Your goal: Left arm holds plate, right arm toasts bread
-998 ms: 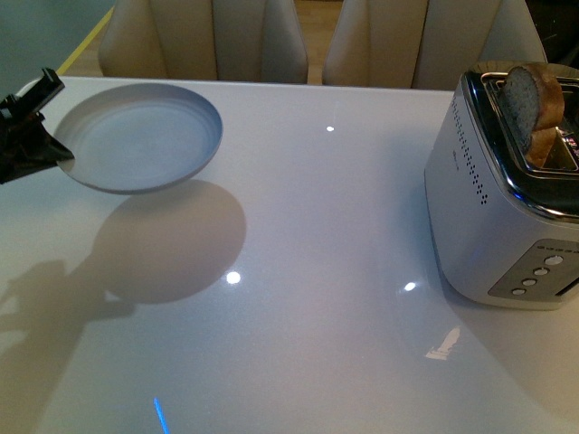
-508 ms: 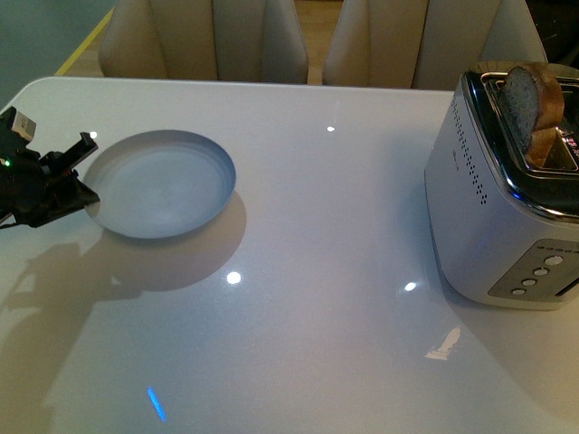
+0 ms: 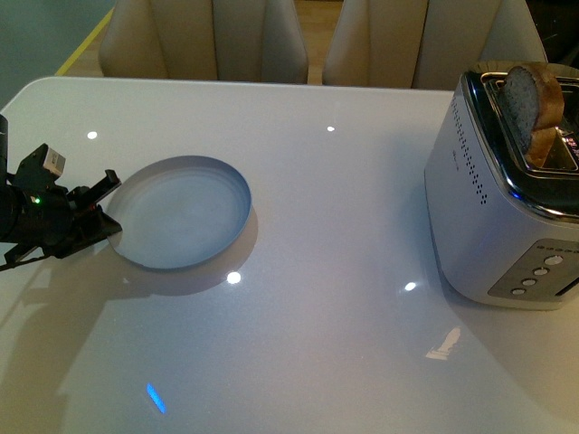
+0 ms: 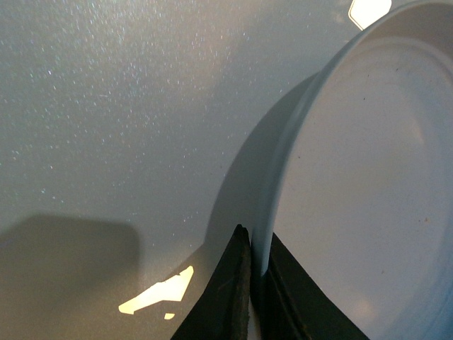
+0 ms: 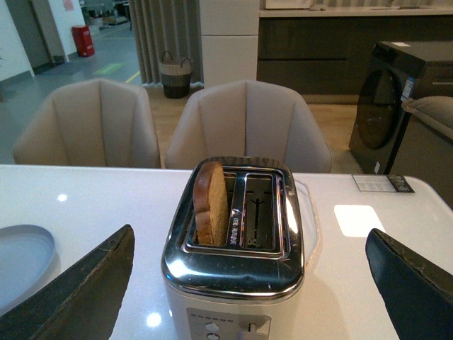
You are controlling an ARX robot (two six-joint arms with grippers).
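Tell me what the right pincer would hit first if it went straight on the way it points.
Probably the toaster: it sits dead ahead of the open right pincer, with the bread standing in one slot. Depth is hard to judge.

I work in a home-like kitchen and dining corner, seemingly staged inside a larger hall; a glossy white table (image 3: 344, 208) bears a chrome toaster (image 5: 237, 276); padded beige chairs (image 5: 248, 124) face it; behind stand dark cabinets (image 5: 318, 49), a dark appliance with a round door (image 5: 396, 106), a woven basket (image 5: 175, 71) and open grey floor (image 5: 106, 57).
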